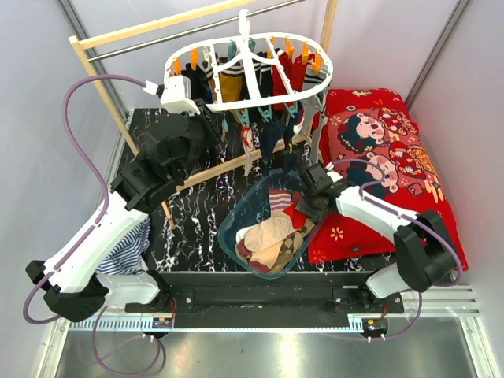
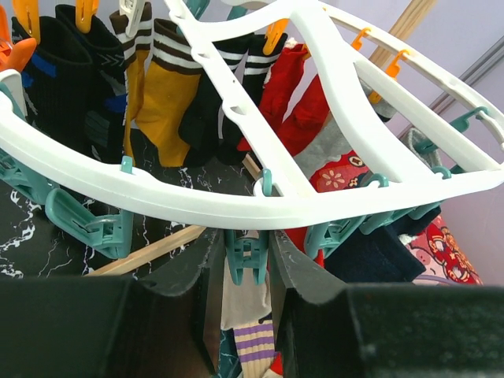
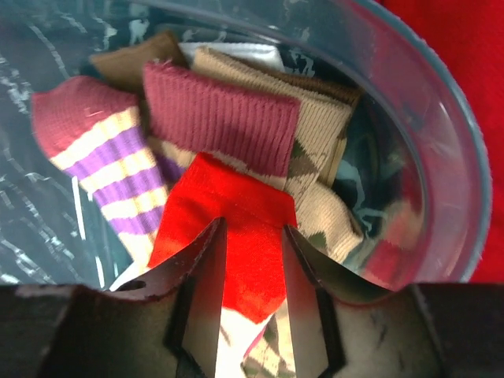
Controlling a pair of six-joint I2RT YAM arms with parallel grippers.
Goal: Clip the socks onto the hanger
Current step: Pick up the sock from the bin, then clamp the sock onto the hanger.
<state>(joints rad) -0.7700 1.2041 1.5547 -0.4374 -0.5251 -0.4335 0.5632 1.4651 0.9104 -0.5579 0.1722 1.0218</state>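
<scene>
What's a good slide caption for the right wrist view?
Right gripper fingers straddle a red sock atop mixed socks in the clear tub.

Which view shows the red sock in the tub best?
Right wrist: the red sock fills the frame between the right tool's fingers. Top external shows only a small red patch; left wrist shows just a sliver of it.

Hung socks (image 1: 260, 83) and clips (image 2: 246, 253) crowd under the hanger (image 1: 248, 59); the tub (image 1: 236, 228) rim walls the right hand (image 3: 250, 268).
</scene>
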